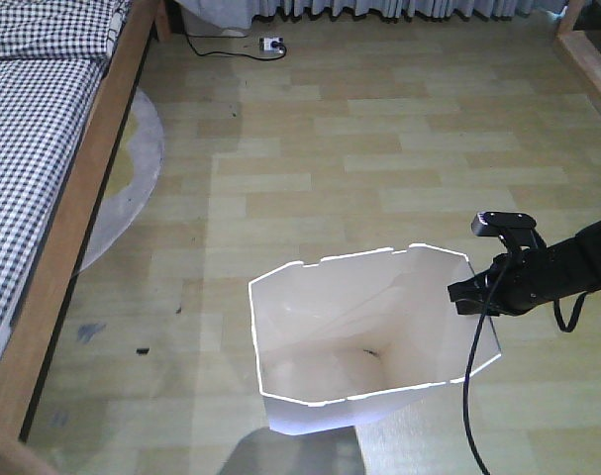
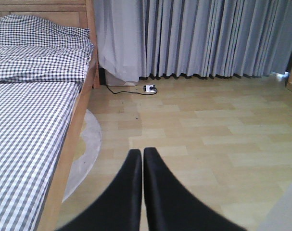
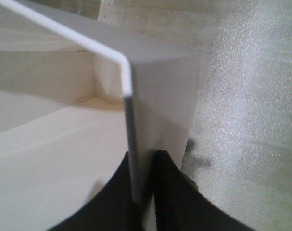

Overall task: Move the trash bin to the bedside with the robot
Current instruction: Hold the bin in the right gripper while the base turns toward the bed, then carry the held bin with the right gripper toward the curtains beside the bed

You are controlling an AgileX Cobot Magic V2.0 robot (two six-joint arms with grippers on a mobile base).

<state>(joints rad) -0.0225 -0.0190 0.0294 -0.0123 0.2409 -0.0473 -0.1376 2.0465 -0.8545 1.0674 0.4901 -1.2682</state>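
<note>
Right gripper (image 3: 143,192) clamps the trash bin (image 1: 369,336) rim; left gripper (image 2: 142,183) closed, empty

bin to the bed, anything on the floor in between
Nothing solid shows. Bare floor lies between the bin, held at its rim by the right claw, and the bed. A flat grey mat edges out from under the bed.
</note>
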